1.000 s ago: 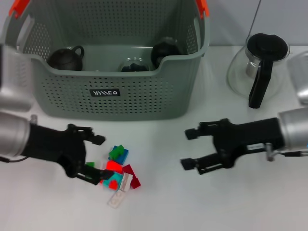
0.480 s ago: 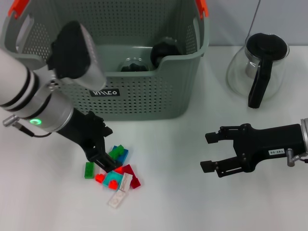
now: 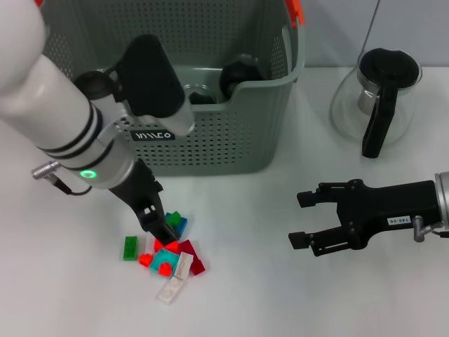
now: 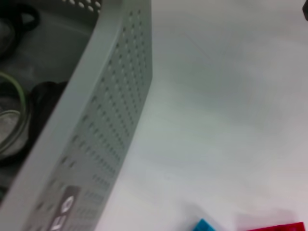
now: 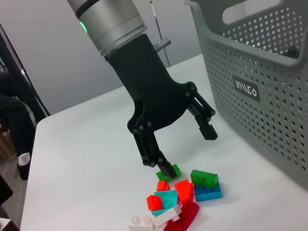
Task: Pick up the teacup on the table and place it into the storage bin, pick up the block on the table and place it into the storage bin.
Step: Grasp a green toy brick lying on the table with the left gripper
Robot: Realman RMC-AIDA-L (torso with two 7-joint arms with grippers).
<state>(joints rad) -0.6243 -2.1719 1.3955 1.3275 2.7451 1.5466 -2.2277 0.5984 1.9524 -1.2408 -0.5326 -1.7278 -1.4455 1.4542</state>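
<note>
- Left gripper (image 5: 185, 138): jaws spread wide, empty, poised over the block pile (image 3: 168, 254) before the storage bin (image 3: 210, 133).
- Right gripper (image 3: 302, 220): open, empty, near the worktop's (image 3: 280, 295) right edge.

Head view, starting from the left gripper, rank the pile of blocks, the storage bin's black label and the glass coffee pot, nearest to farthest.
From the left gripper, open over the table:
1. Pile of blocks, right under its fingers.
2. Black label, on the storage bin front wall, behind the gripper.
3. Glass coffee pot, far across on the robot's right.
</note>
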